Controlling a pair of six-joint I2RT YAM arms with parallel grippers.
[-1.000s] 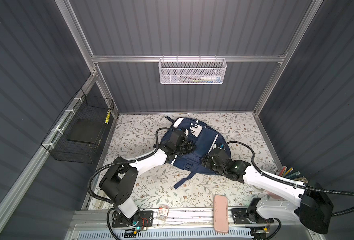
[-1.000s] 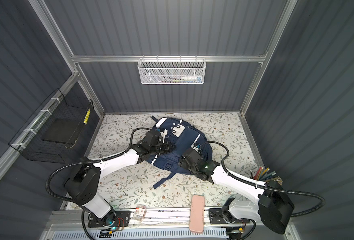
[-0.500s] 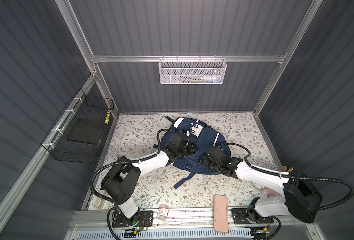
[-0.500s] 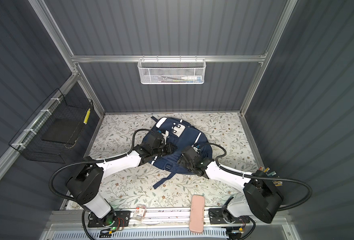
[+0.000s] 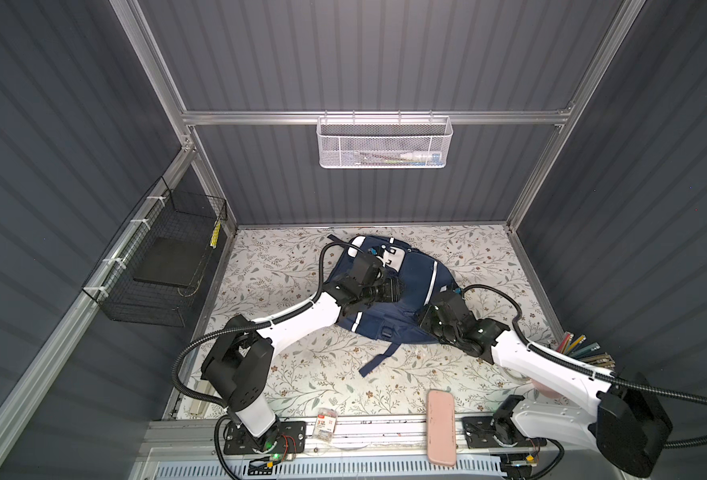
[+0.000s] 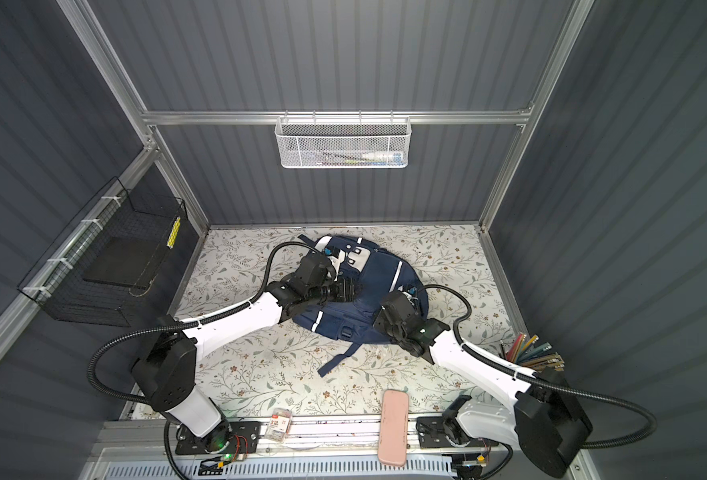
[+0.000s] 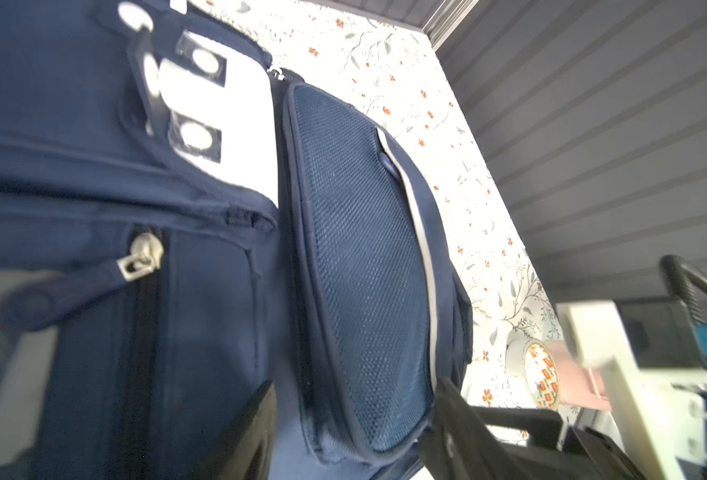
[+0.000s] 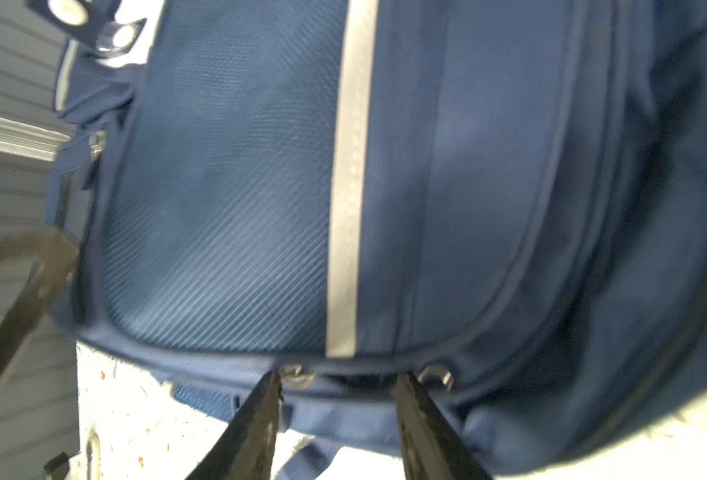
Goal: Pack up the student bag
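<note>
Bag (image 5: 416, 286) flat mid-frame on mat (image 5: 285, 374), left gripper (image 5: 395, 289) newly parted with front zip pull (image 7: 141, 257) loose off to the side of jaws, right gripper (image 8: 339, 399) parted but narrowing round edge sliders (image 8: 297, 376), probably taking over unzipping before packing.

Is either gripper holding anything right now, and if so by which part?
Nothing is held: left gripper and right gripper both stand open at the student bag.

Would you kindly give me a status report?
Left gripper open over student bag. Right gripper open, jaws at zip pulls. Bag flat on table; nothing blocking.
</note>
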